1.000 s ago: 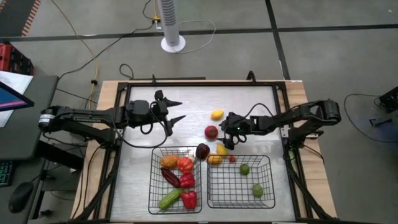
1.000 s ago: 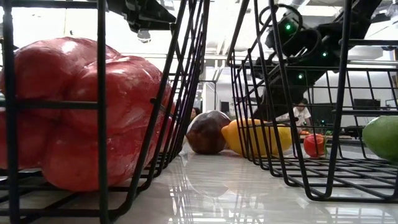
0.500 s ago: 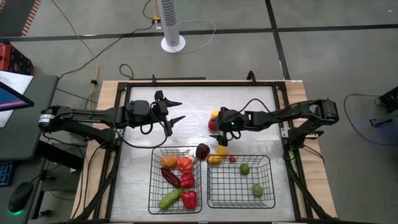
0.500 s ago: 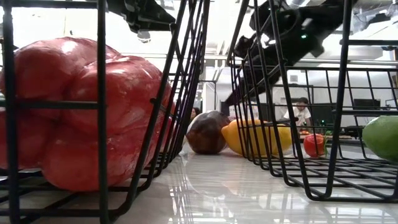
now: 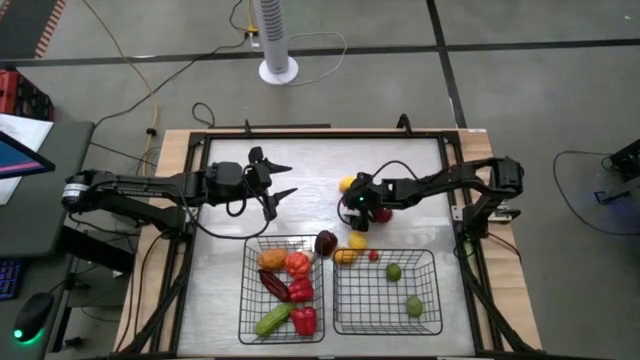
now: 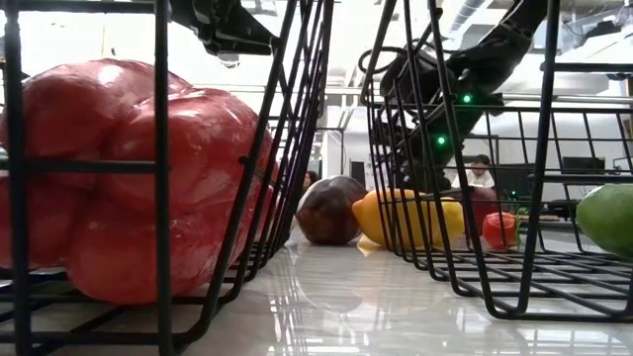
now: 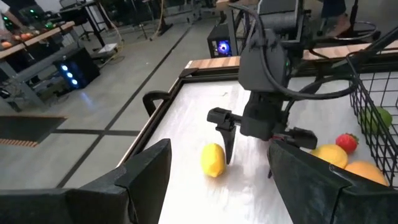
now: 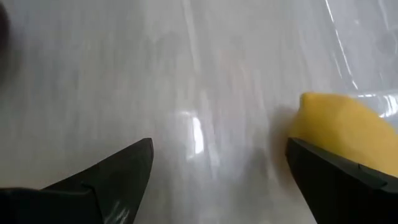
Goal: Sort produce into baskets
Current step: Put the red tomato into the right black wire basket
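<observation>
Right gripper (image 5: 352,207), fingers spread wide and holding nothing, low over bare table (image 5: 300,150) with a lemon (image 5: 347,184) just beside one finger, a tomato (image 5: 382,214) behind it, baskets (image 5: 385,291) near; left gripper (image 5: 281,178) waits apart, half spread, empty.
</observation>
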### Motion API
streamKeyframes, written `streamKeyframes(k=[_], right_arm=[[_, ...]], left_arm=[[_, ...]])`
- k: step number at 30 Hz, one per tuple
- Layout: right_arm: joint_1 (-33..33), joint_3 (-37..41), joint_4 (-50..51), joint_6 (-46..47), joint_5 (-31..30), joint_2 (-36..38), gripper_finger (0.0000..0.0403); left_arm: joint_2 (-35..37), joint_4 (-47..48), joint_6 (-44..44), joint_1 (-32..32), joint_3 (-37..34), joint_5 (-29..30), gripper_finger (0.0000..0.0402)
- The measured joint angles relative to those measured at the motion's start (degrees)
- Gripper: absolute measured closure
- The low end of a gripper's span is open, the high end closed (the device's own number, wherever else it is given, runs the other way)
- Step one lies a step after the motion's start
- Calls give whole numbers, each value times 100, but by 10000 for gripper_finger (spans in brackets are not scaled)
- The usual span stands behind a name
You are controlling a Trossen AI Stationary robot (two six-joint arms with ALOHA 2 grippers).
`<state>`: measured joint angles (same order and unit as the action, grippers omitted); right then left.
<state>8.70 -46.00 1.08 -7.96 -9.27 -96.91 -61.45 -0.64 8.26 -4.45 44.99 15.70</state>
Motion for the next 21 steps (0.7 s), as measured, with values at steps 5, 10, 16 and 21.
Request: streamKeyframes(k=[5, 10, 16, 21], right_arm=[[-98, -2, 370, 179, -5, 548, 7], [-275, 81, 1825, 798, -19, 1620, 7], [-763, 416, 2841, 1726, -256, 2937, 7], [-1282, 891, 3558, 2489, -955, 3877, 7]], left_arm=[[0, 15, -25, 0, 0, 2, 148], [0, 189, -52, 0, 0, 2, 148], [1, 168, -140, 0, 0, 4, 148], [2, 127, -180, 0, 0, 4, 148]])
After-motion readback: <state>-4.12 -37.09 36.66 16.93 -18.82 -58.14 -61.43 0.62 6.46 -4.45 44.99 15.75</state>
